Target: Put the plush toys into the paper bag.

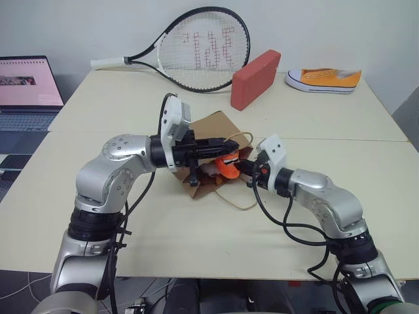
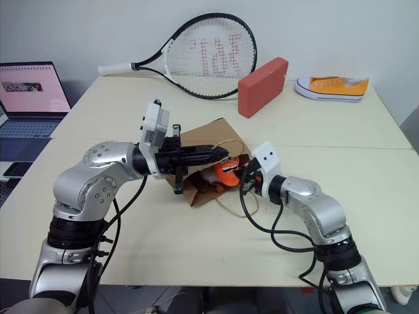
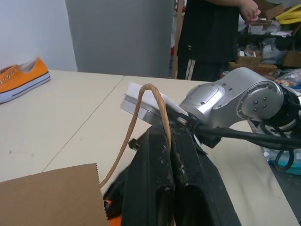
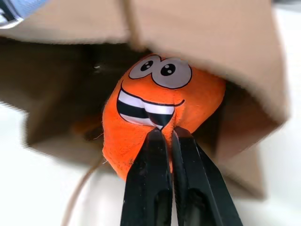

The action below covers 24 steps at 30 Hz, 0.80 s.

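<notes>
Insertion of the orange carrot plush toy with the cartoon grin (image 4: 155,113) into the brown kraft paper bag (image 2: 209,134) is the step in hand. The bag lies on its side on the cream table (image 1: 314,111), mouth toward the robot.

Left gripper (image 3: 170,141): fingers fully closed on the bag's tan twisted-cord handle (image 3: 141,101), apparently lifting the upper lip of the mouth.

Right gripper (image 4: 165,133): fingers pinched shut on the carrot's lower face, holding the toy just at the bag mouth, partly under the raised lip.

A pale plush shape (image 1: 211,169), probably the egg toy, lies in the bag beside the carrot.

Next move, as judged: advance the carrot deeper into the bag, then release. Keep the lip raised; a sagging lip could block entry.
</notes>
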Tool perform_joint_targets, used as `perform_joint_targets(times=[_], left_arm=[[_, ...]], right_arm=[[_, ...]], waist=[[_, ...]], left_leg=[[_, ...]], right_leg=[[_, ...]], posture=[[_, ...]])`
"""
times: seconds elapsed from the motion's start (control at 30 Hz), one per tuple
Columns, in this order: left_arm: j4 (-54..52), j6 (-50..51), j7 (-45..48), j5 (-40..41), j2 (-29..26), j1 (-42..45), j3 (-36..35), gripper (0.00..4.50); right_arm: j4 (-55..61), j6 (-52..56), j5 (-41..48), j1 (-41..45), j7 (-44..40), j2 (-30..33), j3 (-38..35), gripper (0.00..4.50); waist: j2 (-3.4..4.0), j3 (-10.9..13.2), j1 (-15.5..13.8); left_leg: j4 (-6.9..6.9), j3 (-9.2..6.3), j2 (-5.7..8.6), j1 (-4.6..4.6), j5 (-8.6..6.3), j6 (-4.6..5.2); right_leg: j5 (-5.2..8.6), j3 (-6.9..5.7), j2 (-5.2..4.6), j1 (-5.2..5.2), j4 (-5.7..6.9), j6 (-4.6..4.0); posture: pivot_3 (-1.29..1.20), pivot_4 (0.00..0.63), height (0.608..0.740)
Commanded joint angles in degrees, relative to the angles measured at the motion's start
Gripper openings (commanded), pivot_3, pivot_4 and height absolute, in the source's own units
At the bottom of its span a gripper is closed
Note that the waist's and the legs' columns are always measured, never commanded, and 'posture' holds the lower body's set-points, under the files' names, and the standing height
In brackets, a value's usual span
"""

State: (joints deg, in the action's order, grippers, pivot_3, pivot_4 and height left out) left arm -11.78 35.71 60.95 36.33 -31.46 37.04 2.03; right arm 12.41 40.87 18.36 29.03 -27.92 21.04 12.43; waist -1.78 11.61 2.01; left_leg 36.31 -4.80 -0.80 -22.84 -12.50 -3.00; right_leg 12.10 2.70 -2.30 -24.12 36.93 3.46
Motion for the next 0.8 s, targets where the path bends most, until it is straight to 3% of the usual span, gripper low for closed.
perform_joint_targets(times=[0.03,0.3,0.43,0.7,0.77,0.8], left_arm=[[-2.34,-0.07,0.81,1.17,-0.30,0.46,0.02,0.00],[-2.38,0.18,1.52,1.22,-0.15,0.41,0.27,0.00],[-2.04,0.09,1.71,1.09,-0.28,0.43,0.14,0.00],[-0.29,-0.83,1.12,0.07,-0.25,0.95,-0.39,0.00],[0.20,-1.31,0.95,-0.37,-0.26,1.03,-0.30,0.00],[0.42,-1.53,0.84,-0.53,-0.22,1.07,-0.28,0.00]], right_arm=[[-2.18,-5.21,-4.87,2.18,1.10,-1.29,2.33,0.03],[-6.83,-5.64,-9.01,3.27,5.33,-7.99,2.46,0.03],[-6.90,-6.10,-10.12,2.52,5.94,-9.21,1.94,1.03],[-4.93,-5.52,-10.84,2.09,4.47,-9.11,2.03,3.91],[-4.06,-5.10,-11.06,2.13,3.92,-8.38,2.27,4.45],[-3.47,-4.61,-10.98,2.12,3.49,-7.96,2.31,4.45]], waist=[[0.00,0.00,0.02],[0.00,0.00,0.02],[0.00,0.00,0.04],[0.01,0.00,0.12],[0.01,0.00,0.13],[0.01,0.00,0.13]], left_leg=[[0.00,0.00,0.00,0.00,0.00,0.00],[-0.05,-0.02,-0.01,0.00,0.00,0.00],[-0.05,-0.02,-0.01,0.00,0.00,0.00],[-0.10,-0.02,-0.01,0.02,0.00,0.00],[-0.10,-0.02,-0.01,0.02,0.00,0.00],[-0.10,-0.02,-0.01,0.02,0.00,0.00]], right_leg=[[0.00,0.00,0.00,0.00,0.00,0.00],[-0.01,0.00,0.01,-0.02,0.01,-0.01],[0.00,-0.01,0.01,-0.02,0.01,-0.01],[0.00,-0.01,0.01,-0.02,0.01,-0.02],[0.00,-0.01,0.01,-0.02,0.01,-0.02],[0.00,-0.01,0.01,-0.02,0.01,-0.02]], posture=[[0.00,0.150,0.740],[0.00,0.150,0.740],[0.00,0.150,0.740],[0.00,0.150,0.740],[0.00,0.150,0.740],[0.00,0.150,0.740]])
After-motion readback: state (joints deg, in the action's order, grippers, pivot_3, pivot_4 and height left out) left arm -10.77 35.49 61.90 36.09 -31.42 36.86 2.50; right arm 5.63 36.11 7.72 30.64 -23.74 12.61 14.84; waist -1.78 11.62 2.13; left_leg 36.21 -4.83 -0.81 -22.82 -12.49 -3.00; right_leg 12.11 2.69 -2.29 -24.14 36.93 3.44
